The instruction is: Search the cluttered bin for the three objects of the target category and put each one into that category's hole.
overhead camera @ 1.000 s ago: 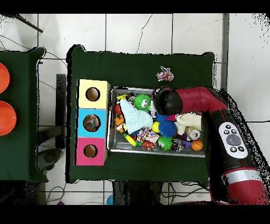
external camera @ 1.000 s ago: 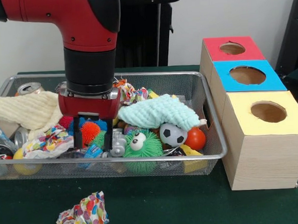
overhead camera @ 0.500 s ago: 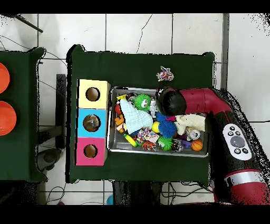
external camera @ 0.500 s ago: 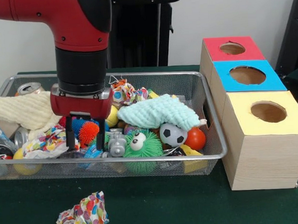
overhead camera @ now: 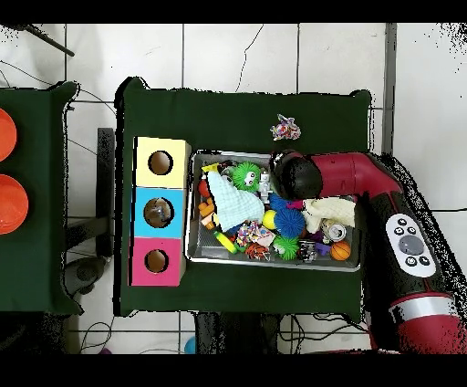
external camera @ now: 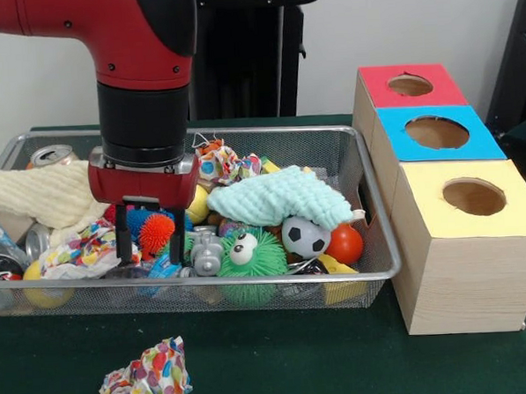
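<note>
Orange spiky ball sitting between spread, empty fingers in mesh bin; crumpled paper alongside risking snagging.

Showing as silvery wire mesh with a shiny metal rim: the bin. Lying inside it, a mint cloth looking nubbly and soft, a cream cloth knitted and matt, a glossy soccer ball, a fuzzy green toy. Beside the bin, boxes showing pale wood grain under matt coloured tops. Covering the worktop, dark green felt-like cloth. Gleaming above the bin, the arm's smooth red plastic shell.
</note>
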